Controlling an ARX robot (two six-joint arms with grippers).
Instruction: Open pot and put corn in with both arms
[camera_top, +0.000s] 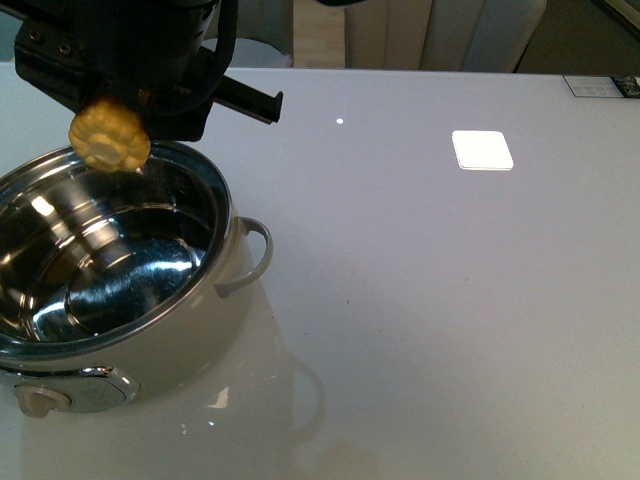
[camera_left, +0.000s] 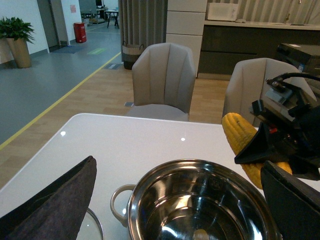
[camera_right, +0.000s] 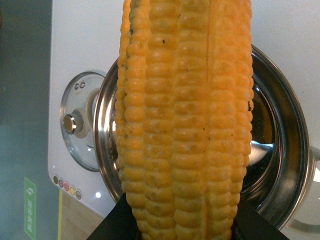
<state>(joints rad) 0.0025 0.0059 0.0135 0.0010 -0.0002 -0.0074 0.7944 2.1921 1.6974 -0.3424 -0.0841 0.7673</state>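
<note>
The cream-white pot stands open at the table's near left, and its steel inside holds nothing. The yellow corn hangs over the pot's far rim, butt end toward the front camera. My right gripper is shut on the corn. In the right wrist view the corn fills the frame, with the black fingers clamping its lower end above the pot. In the left wrist view my left gripper stands open, its jaws wide either side of the pot, with the corn beyond.
The pot's glass lid lies flat on the table beside the pot, right by the loop handle. A white square lies far right on the table. Grey chairs stand past the table's far edge.
</note>
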